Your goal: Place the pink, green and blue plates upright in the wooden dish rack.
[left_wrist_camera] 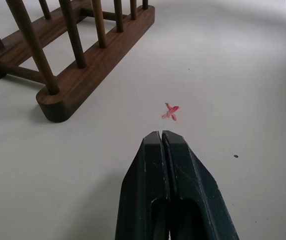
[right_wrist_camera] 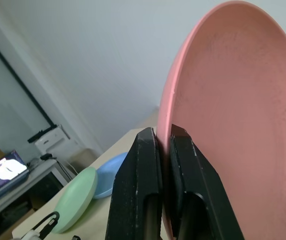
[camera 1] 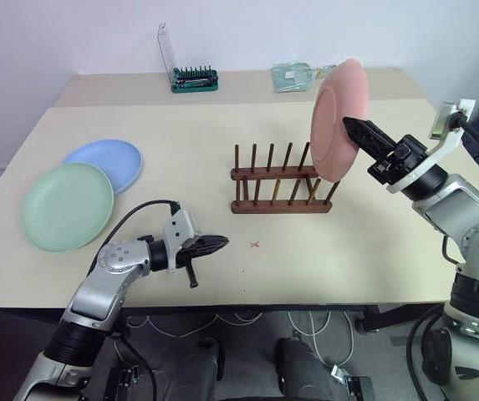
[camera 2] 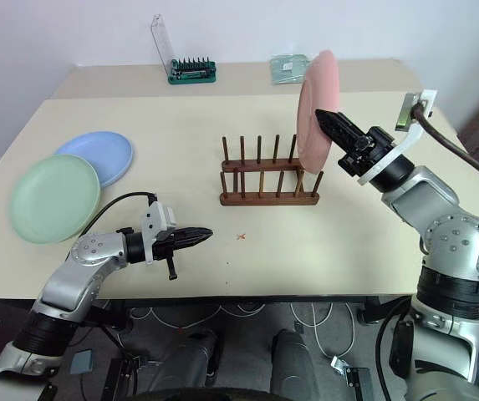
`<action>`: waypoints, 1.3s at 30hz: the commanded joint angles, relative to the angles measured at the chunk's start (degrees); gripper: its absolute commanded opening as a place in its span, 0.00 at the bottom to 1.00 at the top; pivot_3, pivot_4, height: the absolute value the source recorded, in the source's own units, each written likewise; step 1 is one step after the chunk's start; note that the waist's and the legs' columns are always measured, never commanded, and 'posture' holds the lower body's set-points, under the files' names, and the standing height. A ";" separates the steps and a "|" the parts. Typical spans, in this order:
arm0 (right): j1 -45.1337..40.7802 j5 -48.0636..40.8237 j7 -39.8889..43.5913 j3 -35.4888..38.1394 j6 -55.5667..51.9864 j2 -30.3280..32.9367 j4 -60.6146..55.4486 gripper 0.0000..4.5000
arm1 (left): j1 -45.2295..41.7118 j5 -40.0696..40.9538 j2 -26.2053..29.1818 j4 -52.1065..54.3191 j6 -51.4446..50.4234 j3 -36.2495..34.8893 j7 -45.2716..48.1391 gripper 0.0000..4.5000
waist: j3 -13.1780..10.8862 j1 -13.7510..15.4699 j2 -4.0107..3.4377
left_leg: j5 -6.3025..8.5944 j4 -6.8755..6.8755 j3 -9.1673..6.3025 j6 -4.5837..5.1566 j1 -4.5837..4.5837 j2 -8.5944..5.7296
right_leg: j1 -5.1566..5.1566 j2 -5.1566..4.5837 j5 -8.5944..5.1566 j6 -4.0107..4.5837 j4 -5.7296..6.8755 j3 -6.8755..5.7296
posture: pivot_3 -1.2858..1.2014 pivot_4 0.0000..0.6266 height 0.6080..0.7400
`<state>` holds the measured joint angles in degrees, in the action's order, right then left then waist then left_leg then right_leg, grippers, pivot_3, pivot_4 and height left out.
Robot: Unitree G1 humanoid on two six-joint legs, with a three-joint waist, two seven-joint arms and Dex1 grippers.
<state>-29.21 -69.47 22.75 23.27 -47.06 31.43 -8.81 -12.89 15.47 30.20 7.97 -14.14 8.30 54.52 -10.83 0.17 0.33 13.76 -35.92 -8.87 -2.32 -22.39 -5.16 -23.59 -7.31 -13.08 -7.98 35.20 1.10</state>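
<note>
Head view: my right hand [camera 1: 348, 124] grips the pink plate [camera 1: 333, 125] by its rim, on edge, above the right end of the rack [camera 1: 277, 180]. Green plate [camera 1: 66, 205] and blue plate [camera 1: 109, 160] lie flat at counter [camera 1: 180, 125] left, overlapping. My left hand [camera 1: 222, 242] is clenched, empty. Left wrist: fingers [left_wrist_camera: 155, 165] pressed together near a red mark [left_wrist_camera: 170, 112]. Right wrist: fingers [right_wrist_camera: 143, 160] pinch the plate's rim.

Plates — salmon pink [camera 1: 333, 125], pale mint green [camera 1: 66, 205], light blue [camera 1: 109, 159] (all plain, unpatterned); rack [camera 1: 277, 185] dark reddish-brown wood; tabletop [camera 1: 180, 125] cream — small red cross mark [left_wrist_camera: 170, 111]; gripper fingers [left_wrist_camera: 175, 200] black.
</note>
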 commanded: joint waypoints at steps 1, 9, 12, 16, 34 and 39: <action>-0.79 -1.23 -0.09 0.94 0.47 -0.63 -0.63 0.23 | 0.19 0.33 -0.17 1.09 1.63 -0.63 -0.20 0.00 | 0.00 -0.02 0.00 | 0.00 0.00 0.00 0.00 0.00 0.00 | 0.00 0.00 0.00 0.00 0.00 0.00 | 0.52 0.24 1.00; -2.82 5.12 -1.69 0.77 4.29 -0.17 0.96 0.99 | 0.60 0.58 -0.16 1.22 1.70 -1.10 -0.56 0.00 | 0.00 0.00 0.00 | 0.00 0.00 0.00 0.00 0.00 0.00 | 0.00 0.00 0.00 0.00 0.00 0.00 | 0.52 0.24 1.00; -4.88 9.56 -2.08 0.96 7.36 0.91 2.60 0.99 | 0.76 0.95 -0.06 1.33 1.69 -1.61 -0.75 0.00 | 0.00 -0.11 0.00 | 0.00 0.00 0.02 0.00 0.00 -0.01 | -0.01 0.00 0.00 0.00 0.00 0.00 | 0.52 0.24 1.00; -9.12 19.78 -1.75 -0.69 13.78 4.32 4.92 0.99 | 1.40 2.84 0.26 1.86 0.02 -3.68 -1.32 0.00 | 0.00 -0.11 0.00 | 0.00 0.01 0.04 0.00 0.00 -0.01 | -0.02 0.00 0.00 -0.01 -0.01 0.00 | 0.52 0.24 1.00; -10.50 46.54 15.74 -33.90 22.69 4.82 -11.36 1.00 | -16.43 10.27 -7.67 -9.58 -7.81 -42.15 -53.54 0.99 | -0.14 -1.09 0.52 | -0.03 -0.02 -0.15 -0.08 -0.06 0.09 | -0.13 0.22 0.12 -0.04 0.00 -0.03 | 0.52 0.24 1.00; -9.90 48.62 17.35 -34.43 24.01 2.69 -9.67 1.00 | -16.59 11.71 -7.75 -10.89 -9.23 -52.43 -66.75 0.99 | -0.09 -0.91 0.60 | 0.04 -0.03 -0.10 -0.25 -0.07 0.07 | -0.18 0.20 0.17 -0.09 0.00 0.09 | 0.52 0.24 1.00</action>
<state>-38.41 -21.38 39.52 -12.53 -24.55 34.72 -17.87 -29.97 27.14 21.89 -3.61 -22.37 -42.05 -8.58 -10.92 -0.74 0.93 13.80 -35.94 -8.96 -2.57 -22.45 -5.09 -23.77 -7.11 -12.91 -8.07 35.21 1.15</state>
